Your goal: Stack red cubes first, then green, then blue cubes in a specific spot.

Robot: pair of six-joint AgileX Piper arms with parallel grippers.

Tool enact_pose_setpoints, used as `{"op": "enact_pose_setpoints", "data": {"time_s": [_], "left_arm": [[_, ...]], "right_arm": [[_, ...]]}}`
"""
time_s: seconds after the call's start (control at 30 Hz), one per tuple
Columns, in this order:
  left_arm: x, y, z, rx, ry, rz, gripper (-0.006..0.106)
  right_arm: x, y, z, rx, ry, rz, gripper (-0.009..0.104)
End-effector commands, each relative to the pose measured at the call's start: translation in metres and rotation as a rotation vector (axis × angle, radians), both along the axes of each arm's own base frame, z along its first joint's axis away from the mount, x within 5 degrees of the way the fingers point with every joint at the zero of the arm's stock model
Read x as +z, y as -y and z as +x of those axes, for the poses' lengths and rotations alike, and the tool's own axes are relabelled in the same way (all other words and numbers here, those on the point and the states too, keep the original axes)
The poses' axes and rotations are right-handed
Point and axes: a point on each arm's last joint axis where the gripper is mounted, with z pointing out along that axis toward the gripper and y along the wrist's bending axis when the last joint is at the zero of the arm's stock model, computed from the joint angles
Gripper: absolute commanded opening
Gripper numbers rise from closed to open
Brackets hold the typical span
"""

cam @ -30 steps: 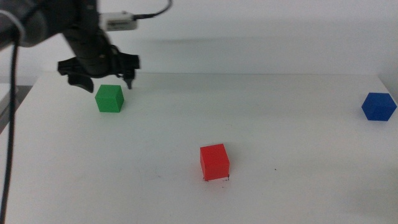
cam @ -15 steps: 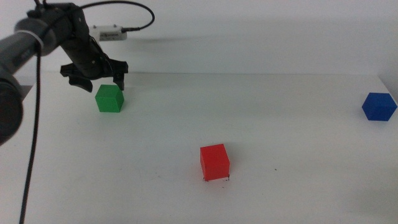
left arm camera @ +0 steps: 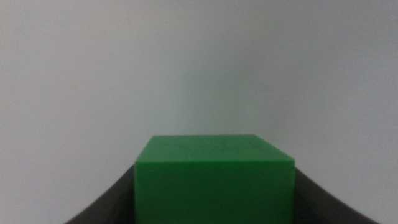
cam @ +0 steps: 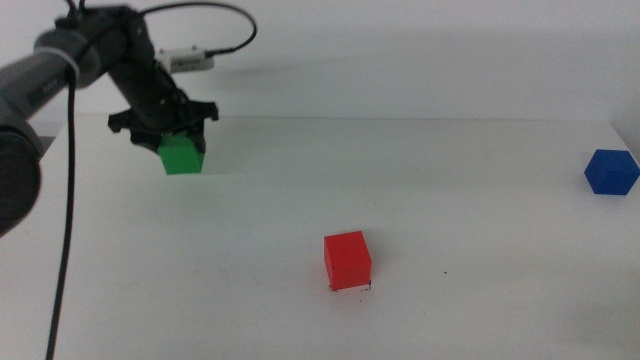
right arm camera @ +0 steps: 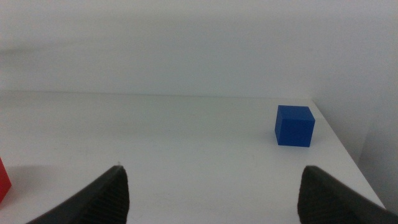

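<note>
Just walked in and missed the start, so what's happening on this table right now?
The left gripper is down over the small matte green cube at the table's far left, its jaws on either side of it; whether they grip is unclear. The small matte red cube sits by the black pen ticks near the middle. The dark blue cube lies far right. The right gripper waits, open.

Left arm (cam: pixel 60 70): dark grey tube w/ pale band, black cable, black left tool (cam: pixel 165 135), small white box.
</note>
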Motion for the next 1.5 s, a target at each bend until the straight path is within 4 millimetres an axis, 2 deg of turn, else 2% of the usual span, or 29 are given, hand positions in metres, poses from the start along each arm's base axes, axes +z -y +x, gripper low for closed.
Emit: {"op": "enact_pose_setpoints", "data": {"time_s": [0.0, 0.13, 0.27, 0.37, 0.43, 0.73, 1.03, 1.13, 1.23, 1.27, 1.3, 1.47], "left_arm": [[0.044, 0.036, -0.025, 0.008, 0.038, -0.007, 0.008], [0.073, 0.111, -0.094, 0.056, 0.111, 0.042, 0.008], [0.080, 0.175, -0.157, 0.116, 0.144, -0.004, 0.009], [0.076, 0.209, -0.182, 0.058, 0.137, -0.013, 0.009], [0.069, 0.222, -0.189, 0.032, 0.132, -0.011, 0.009], [0.035, 0.236, -0.183, 0.050, 0.094, -0.009, 0.009], [0.028, 0.235, -0.184, 0.056, 0.064, 0.028, 0.009], [0.016, 0.237, -0.182, 0.055, 0.045, 0.043, 0.009], [0.013, 0.238, -0.182, 0.056, 0.038, 0.043, 0.009], [0.012, 0.238, -0.182, 0.054, 0.037, 0.045, 0.012], [0.012, 0.238, -0.182, 0.025, 0.039, 0.053, 0.059], [0.021, 0.238, -0.182, -0.020, 0.058, 0.046, 0.094]], "right_arm": [[0.000, 0.001, 0.000, -0.008, 0.012, -0.012, 0.093], [0.000, 0.001, 0.000, -0.008, 0.012, -0.012, 0.093], [0.000, 0.001, 0.000, -0.008, 0.012, -0.012, 0.093], [0.000, 0.001, 0.000, -0.008, 0.012, -0.012, 0.093], [0.000, 0.001, 0.000, -0.008, 0.012, -0.012, 0.093], [0.000, 0.001, 0.000, -0.008, 0.012, -0.012, 0.093], [0.000, 0.001, 0.000, -0.008, 0.012, -0.012, 0.093], [0.000, 0.001, 0.000, -0.008, 0.012, -0.012, 0.093], [0.000, 0.001, 0.000, -0.008, 0.012, -0.012, 0.093], [0.000, 0.001, 0.000, -0.008, 0.012, -0.012, 0.093], [0.000, 0.001, 0.000, -0.008, 0.012, -0.012, 0.093], [0.000, 0.001, 0.000, -0.008, 0.012, -0.012, 0.093]]}}
